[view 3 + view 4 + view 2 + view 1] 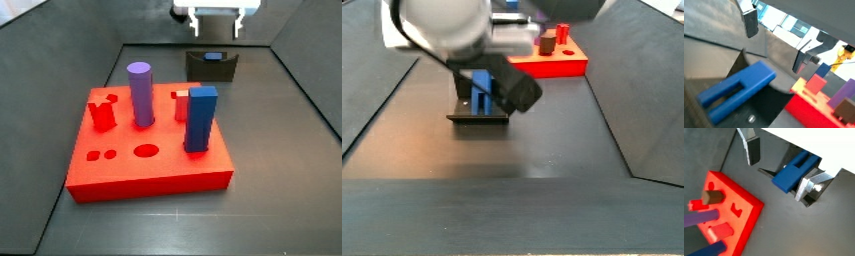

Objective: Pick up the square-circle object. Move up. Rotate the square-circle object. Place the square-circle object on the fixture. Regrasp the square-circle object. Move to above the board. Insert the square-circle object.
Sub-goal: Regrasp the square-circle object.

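Hovering above the fixture [478, 112], the gripper [781, 165] has its two silver fingers spread apart with nothing pinched between them. In both wrist views the square-circle object [795, 172] lies below the gripper, between the two fingers but apart from both, seated on the dark fixture [764, 102]; a wrist view shows its blue body [736, 89] resting in the block's top with the slot between its prongs opening downward. In a side view the blue piece [481, 84] shows just under the gripper's dark body, standing in the fixture. In a side view the gripper [214, 22] is at the far end of the worktop [281, 200], directly over the fixture [211, 64], and the piece itself is small but visible there.

The board [147, 150] sits on the worktop well apart from the gripper, with its tall purple cylinder [139, 92] and tall blue post [201, 118] upright.

Judging from this, placing on the fixture looks done and the regrasp is the step in hand. The next move calls for lowering the gripper so the fingers straddle the piece squarely, then pressing them together on its flat sides before lifting clear and carrying it over the board. A skewed grip here would likely spoil the insertion.
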